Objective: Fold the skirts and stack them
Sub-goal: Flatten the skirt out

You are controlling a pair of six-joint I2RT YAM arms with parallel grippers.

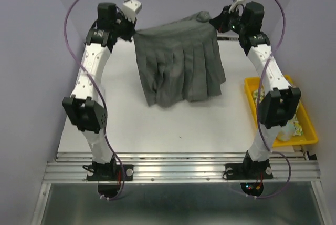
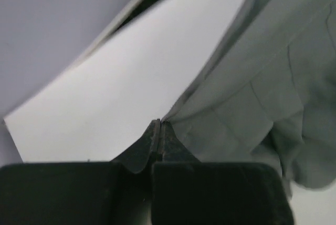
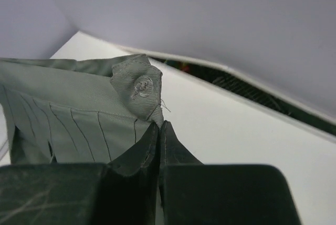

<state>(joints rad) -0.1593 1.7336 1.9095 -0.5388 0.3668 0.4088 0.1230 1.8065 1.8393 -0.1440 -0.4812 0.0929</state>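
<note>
Charcoal-grey pleated skirt [image 1: 181, 62] strung by its waistband between both grippers, held up over the far end of the white table [image 1: 157, 130]. Left gripper [image 2: 159, 125] pinched tight on the waistband's left corner, fingers pressed together with only cloth between them. From its tips, fabric fanning away to the right and downward in soft folds. Right gripper [image 3: 159, 126] likewise clamped on the opposite corner, fingers narrowed to a slit on the cloth edge. Just above its tips, a small tab [image 3: 137, 80] with a pale button [image 3: 142, 86], standing up and creased over. To its left, waistband and fine dark pleat lines running off. Between the two grippers, top edge dipping a little toward the left one and rising to a bunched peak beside the right. Below both, hem hanging toward the arm bases; touching the table or just clear of it, cannot tell. Nearer the bases than the right gripper and further right, yellow tray [image 1: 302, 142] at the table edge, pale floral cloth [image 1: 297, 125] inside, partly hidden behind the right forearm.
</note>
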